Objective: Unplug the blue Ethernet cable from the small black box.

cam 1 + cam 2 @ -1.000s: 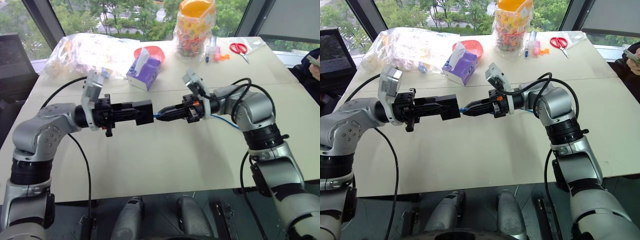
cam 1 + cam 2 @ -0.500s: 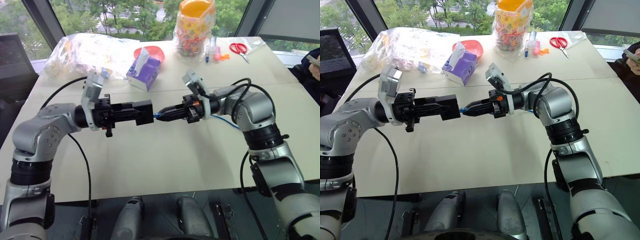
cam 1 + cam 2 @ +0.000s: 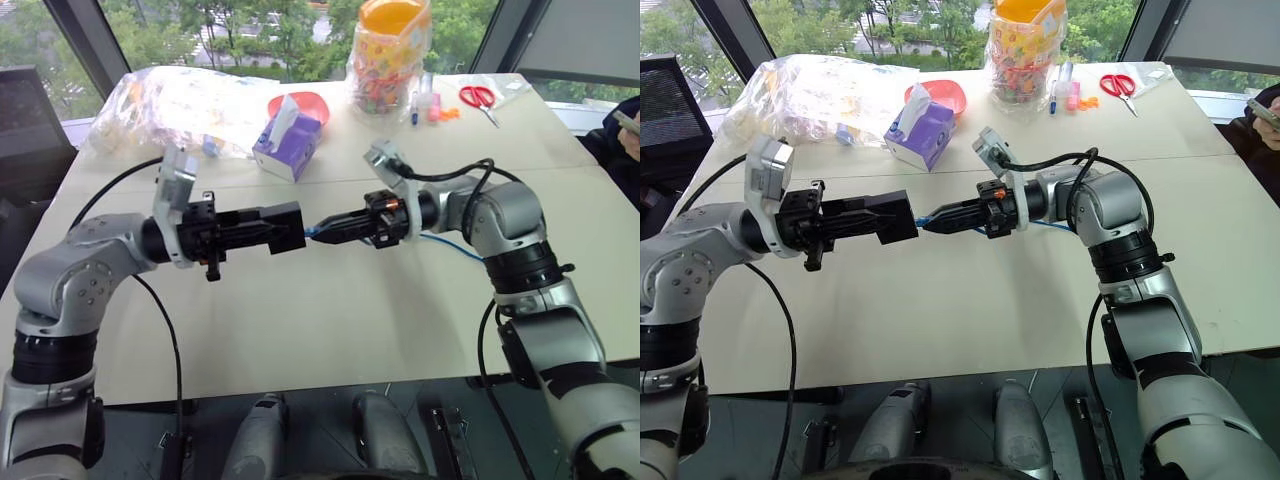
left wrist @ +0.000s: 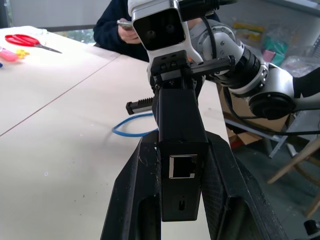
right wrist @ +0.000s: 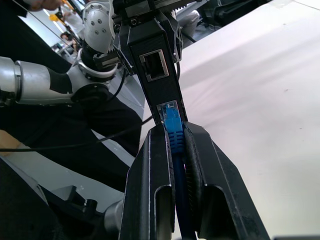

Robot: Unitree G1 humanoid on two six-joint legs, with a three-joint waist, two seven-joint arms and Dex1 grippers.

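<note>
The pale desk (image 3: 330, 330) carries a purple tissue box (image 3: 288, 145) near its far middle. Just behind the box sits a red bowl (image 3: 312, 103); to its left sprawls a clear plastic bag (image 3: 170, 100). Right of the box stand a candy jar (image 3: 390, 60), then markers (image 3: 430, 105), then red scissors (image 3: 480, 98). A blue cable (image 3: 450, 247) trails on the desk nearer than the jar.

Head eyes look down over the table (image 3: 330, 330); wrist cameras (close in) face each other.

Box (image 3: 285, 226) left of cable (image 3: 318, 232) (above the table (image 3: 330, 310)).
</note>
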